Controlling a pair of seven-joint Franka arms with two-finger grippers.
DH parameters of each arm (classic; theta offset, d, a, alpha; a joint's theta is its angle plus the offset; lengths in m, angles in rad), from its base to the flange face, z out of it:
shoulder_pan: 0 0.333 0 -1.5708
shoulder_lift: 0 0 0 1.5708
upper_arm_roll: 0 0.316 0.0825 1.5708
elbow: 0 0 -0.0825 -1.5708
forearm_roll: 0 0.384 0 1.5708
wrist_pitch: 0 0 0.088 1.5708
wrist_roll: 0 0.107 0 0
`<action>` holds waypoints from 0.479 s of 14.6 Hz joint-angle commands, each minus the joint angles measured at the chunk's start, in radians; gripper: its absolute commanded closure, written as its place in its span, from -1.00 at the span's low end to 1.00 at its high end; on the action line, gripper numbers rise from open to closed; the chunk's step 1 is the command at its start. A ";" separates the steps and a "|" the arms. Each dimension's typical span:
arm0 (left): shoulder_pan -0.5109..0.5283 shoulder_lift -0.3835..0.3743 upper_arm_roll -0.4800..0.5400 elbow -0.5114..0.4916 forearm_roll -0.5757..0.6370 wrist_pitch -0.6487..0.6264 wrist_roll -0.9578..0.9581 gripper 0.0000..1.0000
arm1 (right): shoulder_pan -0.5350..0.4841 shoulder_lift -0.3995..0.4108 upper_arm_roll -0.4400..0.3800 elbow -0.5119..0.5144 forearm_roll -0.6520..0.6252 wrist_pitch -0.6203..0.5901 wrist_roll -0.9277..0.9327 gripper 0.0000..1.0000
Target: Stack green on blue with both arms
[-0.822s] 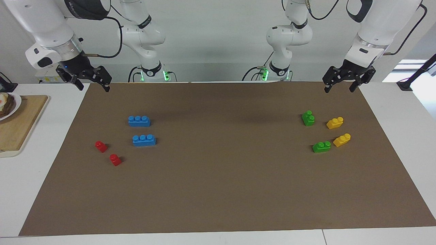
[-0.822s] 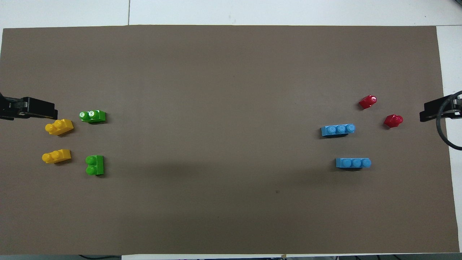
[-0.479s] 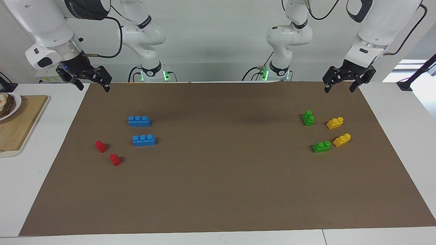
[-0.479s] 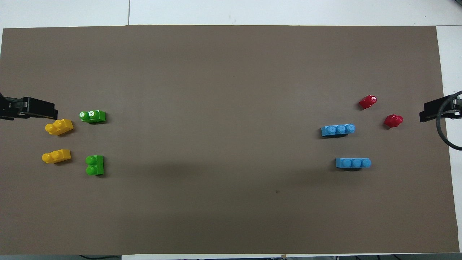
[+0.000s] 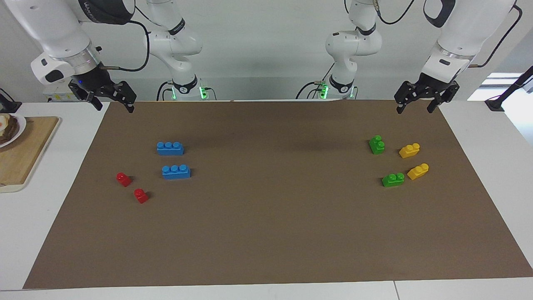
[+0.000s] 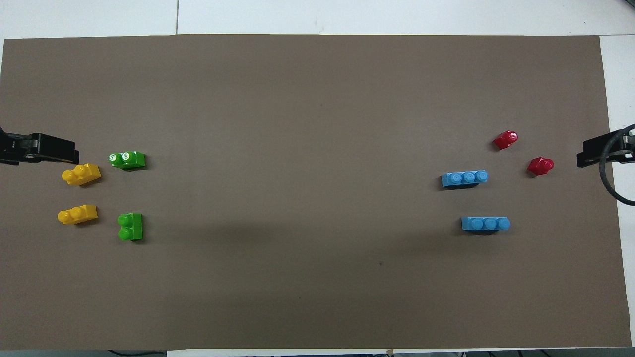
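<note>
My left gripper (image 5: 417, 106) hangs over the mat's (image 5: 266, 233) left edge, about midway along, fingers spread, holding nothing. My right gripper (image 5: 111, 104) likewise, at the right edge, spread and empty. Two green bricks (image 5: 377, 144) (image 5: 393, 179) sit beside the yellow bricks (image 5: 409, 150). Two blue bricks (image 5: 170, 148) (image 5: 176, 171) lie near the red bricks (image 5: 123, 179). Nothing stacked. A wooden board (image 5: 21, 154) carries a plate (image 5: 12, 127).

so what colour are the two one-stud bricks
Red, clearest in the overhead view.
</note>
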 commanded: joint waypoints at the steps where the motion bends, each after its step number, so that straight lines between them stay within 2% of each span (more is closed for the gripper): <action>1: 0.004 -0.019 -0.003 -0.022 0.016 0.009 -0.006 -1.00 | -0.001 -0.026 0.000 -0.031 -0.005 0.037 0.135 -1.00; 4: 0.004 -0.021 -0.003 -0.022 0.016 0.009 -0.006 -1.00 | 0.000 -0.028 0.000 -0.037 -0.002 0.040 0.329 -0.99; 7: 0.004 -0.019 -0.003 -0.022 0.016 0.009 -0.006 -1.00 | 0.000 -0.028 0.000 -0.049 0.040 0.063 0.624 -0.98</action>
